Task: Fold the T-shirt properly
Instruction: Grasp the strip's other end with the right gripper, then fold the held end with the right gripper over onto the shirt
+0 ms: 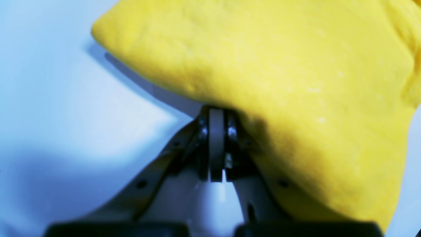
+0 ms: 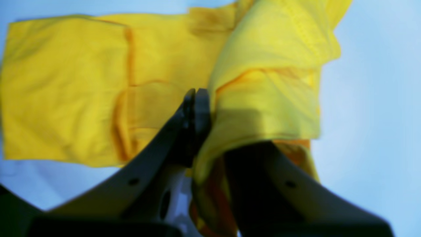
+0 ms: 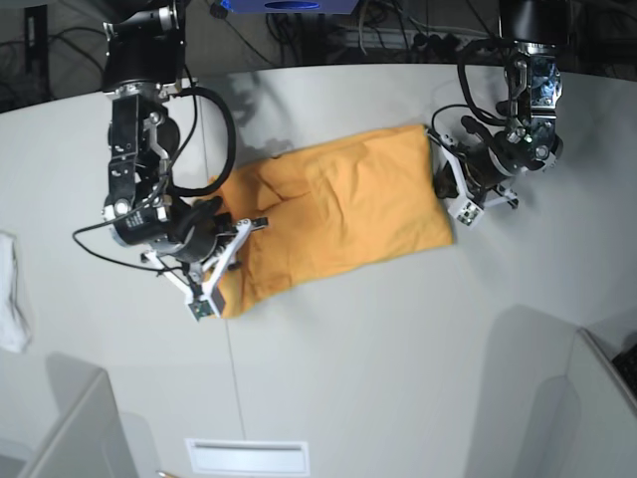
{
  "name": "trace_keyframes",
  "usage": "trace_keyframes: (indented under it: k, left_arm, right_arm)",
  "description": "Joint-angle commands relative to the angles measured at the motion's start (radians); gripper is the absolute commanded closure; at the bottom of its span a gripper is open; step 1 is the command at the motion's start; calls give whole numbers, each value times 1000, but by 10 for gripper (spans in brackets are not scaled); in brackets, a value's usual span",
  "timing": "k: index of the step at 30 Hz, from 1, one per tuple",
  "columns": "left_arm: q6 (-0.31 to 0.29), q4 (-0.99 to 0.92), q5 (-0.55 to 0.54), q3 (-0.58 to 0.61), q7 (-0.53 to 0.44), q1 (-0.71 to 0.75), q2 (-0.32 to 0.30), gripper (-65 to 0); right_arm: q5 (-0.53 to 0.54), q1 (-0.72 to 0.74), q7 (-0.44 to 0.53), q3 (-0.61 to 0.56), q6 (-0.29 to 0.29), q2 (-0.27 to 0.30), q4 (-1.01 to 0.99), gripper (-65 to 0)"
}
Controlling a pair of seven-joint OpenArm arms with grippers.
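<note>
T-shirt [image 3: 338,214] on table [image 3: 398,349], lettering hidden; left gripper [image 1: 217,144] & right gripper [image 2: 197,108] both pinch its edges, cloth covering fingertips.

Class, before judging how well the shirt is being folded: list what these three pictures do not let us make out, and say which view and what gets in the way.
- Black lettering on the T-shirt: none shows in any view.
- Right claw, right wrist view: cloth drapes over one finger, and the picture is blurred.
- Left claw, left wrist view: its tips are tucked under the cloth edge.
- White cloth, base view: cut off by the left edge.
- T-shirt layers: base view is too small to count them.
</note>
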Motion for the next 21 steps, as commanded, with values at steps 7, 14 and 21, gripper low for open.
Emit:
trace_keyframes:
  k: [7, 14, 21]
  left_arm:
    - [-8, 17, 5, -4, 9, -2, -10, 0]
    - [-8, 13, 5, -4, 9, -5, -10, 0]
    - [-8, 10, 5, 1, 9, -13, -10, 0]
  right_arm:
    - [11, 10, 23, -102, -76, -16, 40, 0]
    - [11, -45, 51, -172, -77, -54, 104, 0]
    - [9, -45, 52, -195, -77, -115, 98, 0]
